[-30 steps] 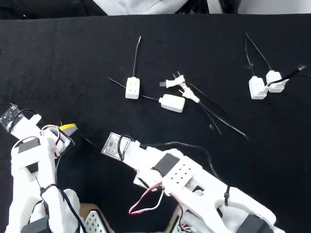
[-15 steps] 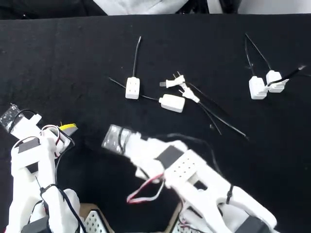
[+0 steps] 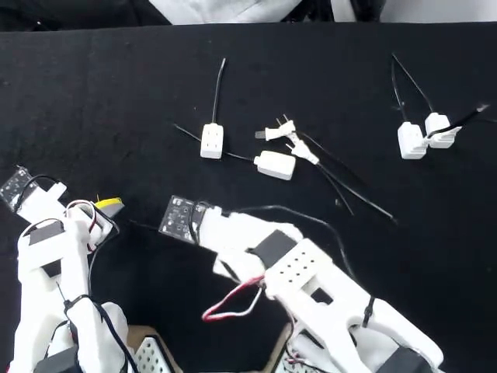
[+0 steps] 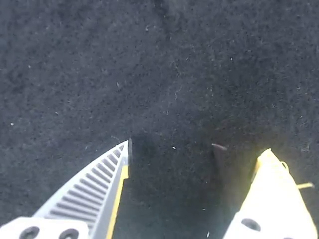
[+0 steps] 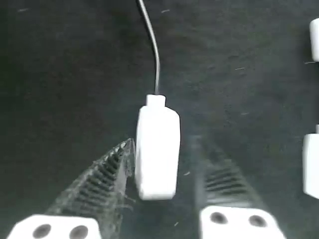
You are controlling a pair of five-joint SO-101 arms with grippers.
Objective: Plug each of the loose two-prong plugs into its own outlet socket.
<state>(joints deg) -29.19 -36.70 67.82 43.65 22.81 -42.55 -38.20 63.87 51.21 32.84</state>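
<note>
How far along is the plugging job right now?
Done: at far right one plug looks seated in its socket. In hand: the open right gripper is lined up over a loose socket, not gripping. Left: a loose plug, another plug beside it, and two more free sockets mid-table.

High cam hangs over the black table (image 3: pixel 93 93) looking down, with the left arm (image 3: pixel 46 264) and right arm (image 3: pixel 295 272) at its near edge. Both wrist cams sit low, aimed at the tabletop. Right wrist and high cam share 2 white sockets (image 3: pixel 211 141) (image 5: pixel 157 152).
</note>
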